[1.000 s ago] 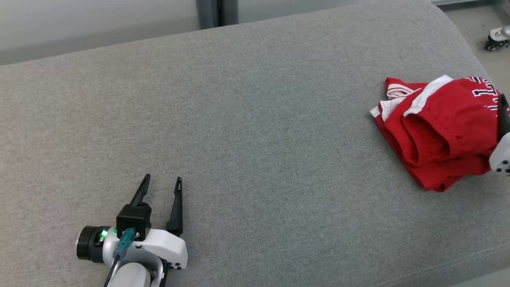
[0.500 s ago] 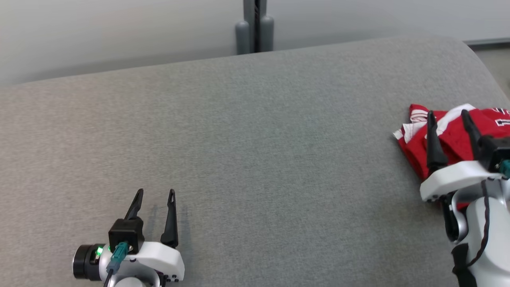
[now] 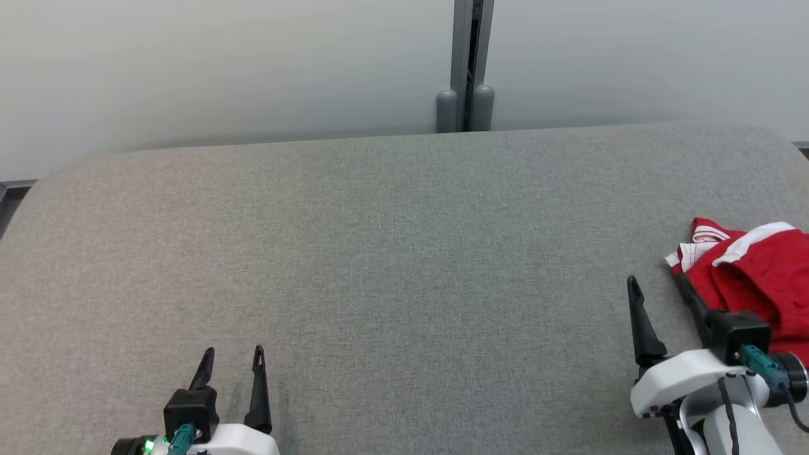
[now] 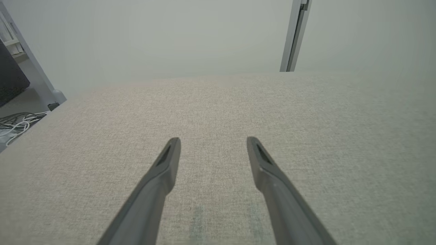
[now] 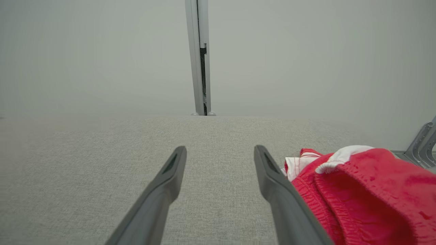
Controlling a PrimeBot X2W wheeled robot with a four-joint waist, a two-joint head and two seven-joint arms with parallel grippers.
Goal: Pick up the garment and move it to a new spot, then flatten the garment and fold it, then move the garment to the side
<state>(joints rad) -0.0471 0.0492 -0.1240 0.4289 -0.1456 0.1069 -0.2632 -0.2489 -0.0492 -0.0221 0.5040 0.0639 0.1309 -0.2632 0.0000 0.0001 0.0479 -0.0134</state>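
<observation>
Red garment lies folded at the right edge of the grey worktop. Right tool, jaws apart and empty, has drawn back just beside it. Left tool, also apart, rests well away. The set-aside step appears complete.

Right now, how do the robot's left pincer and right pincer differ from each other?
The left pincer hangs over bare grey cushion, while the right pincer sits beside the red garment, one finger along its edge; contact is unclear. In the head view the left pincer's fingers point nearly straight up, while the right pincer's lean leftward. Shared: both are open, hold nothing, and have two long dark fingers.
</observation>
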